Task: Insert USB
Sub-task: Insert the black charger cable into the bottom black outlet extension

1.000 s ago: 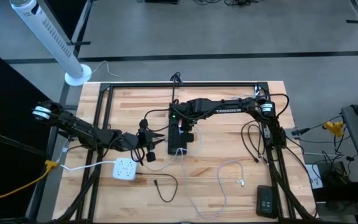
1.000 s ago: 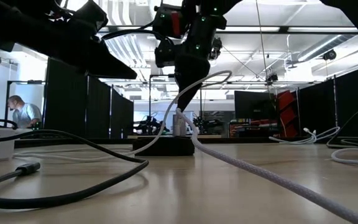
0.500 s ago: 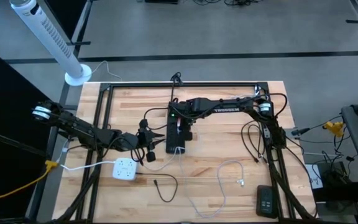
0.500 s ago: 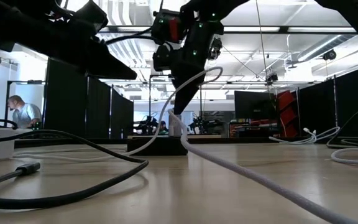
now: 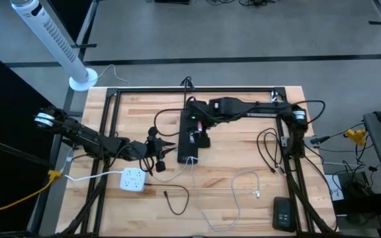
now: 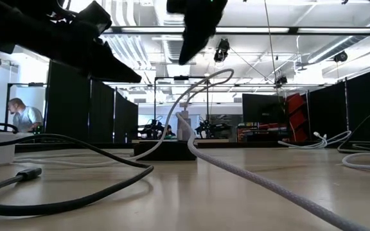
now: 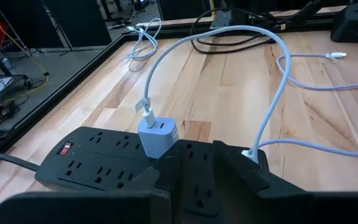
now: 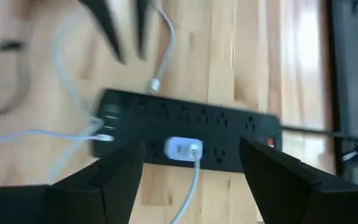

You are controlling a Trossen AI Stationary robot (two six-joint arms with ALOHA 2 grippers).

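A black power strip lies flat mid-table, running far to near. A white charger block stands plugged into it, with a white USB cable's plug stuck in its top; the cable arcs up and away. A second white plug sits at the strip's near end. My right gripper hangs open above the charger, touching nothing. My left gripper points level at the strip from the table's left, fingers slightly apart, short of the strip.
A white outlet cube and a black cable with a loose plug lie near the left arm. Loose white cable and a black device lie front right. A person is in the room beyond.
My right gripper has opened and let go of the cable plug at the charger, then risen well above the strip and drawn a little toward the far edge. The charger and its cable stay plugged in, standing upright.
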